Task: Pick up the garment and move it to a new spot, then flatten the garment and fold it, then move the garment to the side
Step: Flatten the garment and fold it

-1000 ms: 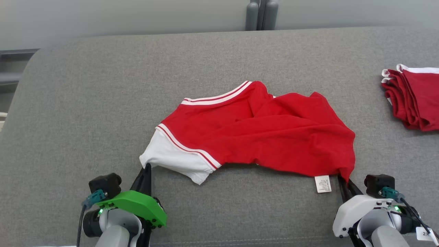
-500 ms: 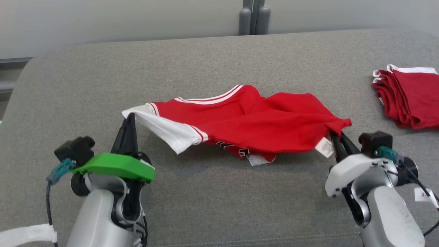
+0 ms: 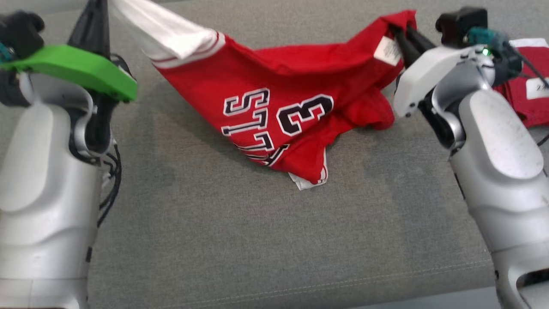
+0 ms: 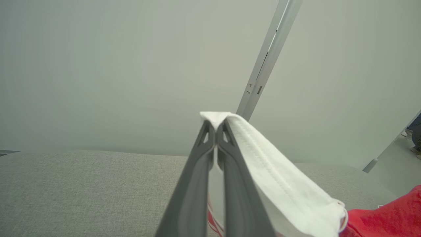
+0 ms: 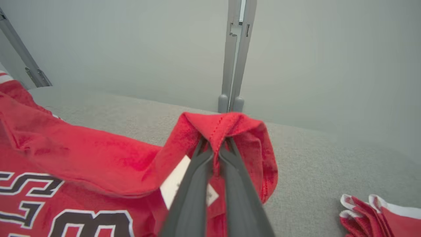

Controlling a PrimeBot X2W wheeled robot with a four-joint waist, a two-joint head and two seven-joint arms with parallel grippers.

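The garment [image 3: 279,98] is a red jersey with white trim and dark lettering, hanging stretched between my two grippers above the grey cushion [image 3: 240,240]. Its lowest corner [image 3: 306,180] touches the cushion. My left gripper [image 3: 99,8] is shut on the white sleeve hem; in the left wrist view that hem [image 4: 263,154] is pinched at the tips of the left gripper [image 4: 215,126]. My right gripper [image 3: 396,32] is shut on a red corner beside the white label [image 3: 384,50]. The right wrist view shows the right gripper [image 5: 215,144] clamping a red fold [image 5: 227,126].
A stack of folded red and white garments [image 3: 525,98] lies on the cushion at the far right, behind my right arm, also in the right wrist view [image 5: 381,214]. A pale wall with a grey post [image 5: 236,56] stands behind the cushion.
Both grippers have risen with the garment, lifting it off the cushion so the lettered front hangs open. The head camera has tilted down and both arms now reach far up the picture.
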